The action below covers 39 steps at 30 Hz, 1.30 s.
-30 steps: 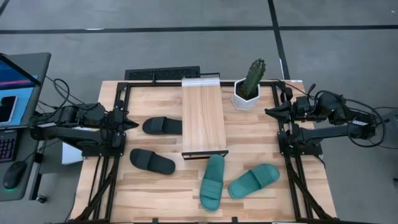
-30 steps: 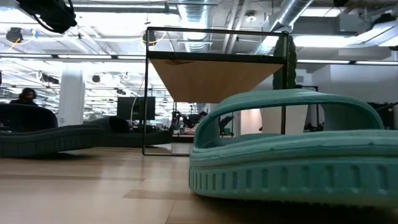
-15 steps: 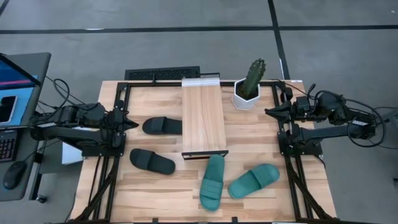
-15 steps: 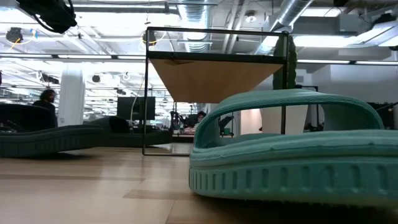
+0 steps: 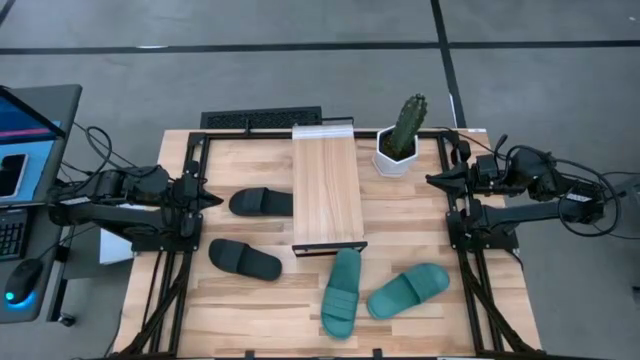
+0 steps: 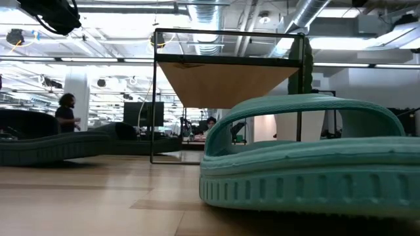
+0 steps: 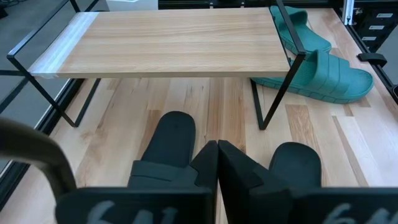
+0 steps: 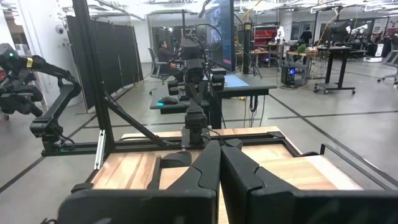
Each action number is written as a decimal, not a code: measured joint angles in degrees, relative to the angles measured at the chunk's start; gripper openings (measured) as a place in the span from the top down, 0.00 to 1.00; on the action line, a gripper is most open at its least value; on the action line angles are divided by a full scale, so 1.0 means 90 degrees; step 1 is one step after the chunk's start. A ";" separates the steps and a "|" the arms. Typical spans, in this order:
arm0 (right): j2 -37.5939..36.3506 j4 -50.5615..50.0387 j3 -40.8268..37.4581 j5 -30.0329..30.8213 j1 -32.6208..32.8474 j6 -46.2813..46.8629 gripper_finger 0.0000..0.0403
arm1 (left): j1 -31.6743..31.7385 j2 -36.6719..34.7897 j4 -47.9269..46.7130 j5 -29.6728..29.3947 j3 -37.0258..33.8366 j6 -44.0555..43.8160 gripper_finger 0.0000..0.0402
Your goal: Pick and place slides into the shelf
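Observation:
Two black slides lie flat on the table left of the shelf, one (image 5: 261, 201) by its left edge and one (image 5: 245, 259) nearer the near edge. Two teal slides lie by the shelf's near end, one (image 5: 342, 291) lengthwise and one (image 5: 408, 290) slanted to its right. The shelf (image 5: 326, 187) stands mid-table on its black frame with a bare plank top. My left gripper (image 5: 215, 199) waits shut at the left edge, above the table and pointing at the shelf; in its wrist view its fingers (image 7: 217, 155) are together. My right gripper (image 5: 432, 179) waits shut at the right edge, its fingers (image 8: 219, 152) together.
A potted cactus in a white pot (image 5: 402, 140) stands right of the shelf's far end. A black mesh-like panel lies just beyond the far edge. Black frame rails (image 5: 180, 250) run along both table sides. Bare wood lies between the shelf and the right rail. A person walks far behind (image 6: 66, 113).
Neither arm nor any slide has moved. Only a person in the room behind has walked rightward in the low view.

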 joint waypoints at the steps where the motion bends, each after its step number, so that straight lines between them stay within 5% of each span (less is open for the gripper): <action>1: 0.0000 0.0002 0.0000 0.0000 0.0002 0.0000 1.00 | 0.0001 0.0000 0.0000 0.0000 0.0000 0.0002 1.00; 21: 0.0000 0.0001 0.0000 0.0000 0.0002 0.0000 1.00 | 0.0000 0.0000 0.0011 -0.0011 0.0000 0.0131 1.00; 26: 0.0000 0.0002 0.0000 0.0000 0.0002 0.0000 1.00 | -0.0001 0.0000 0.0072 -0.0735 -0.0004 0.0997 1.00; 32: 0.0000 0.0002 0.0002 0.0000 0.0000 0.0000 1.00 | -0.0001 0.0016 -0.0059 -0.1723 -0.0295 0.0588 1.00; 39: 0.0002 0.0000 0.0000 0.0000 0.0002 0.0000 1.00 | 0.0001 0.0725 -0.0335 -0.1768 -0.0311 0.0100 1.00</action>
